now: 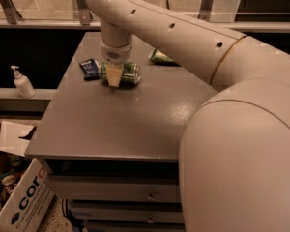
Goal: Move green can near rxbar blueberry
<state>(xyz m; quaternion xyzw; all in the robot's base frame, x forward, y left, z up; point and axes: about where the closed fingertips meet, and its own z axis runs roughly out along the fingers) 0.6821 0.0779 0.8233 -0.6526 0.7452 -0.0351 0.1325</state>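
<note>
The green can [129, 73] lies on its side at the far left part of the grey table [121, 124]. The rxbar blueberry [90, 67], a small dark blue wrapper, lies flat just left of the can, a short gap away. My gripper [114, 75] comes straight down from the arm onto the left half of the can and stands at table height. It hides part of the can.
A green chip bag [159, 57] lies behind and to the right of the can. My arm and body [241, 144] fill the right side. A white pump bottle [22, 82] stands on a ledge at the left. A cardboard box [19, 202] sits on the floor below.
</note>
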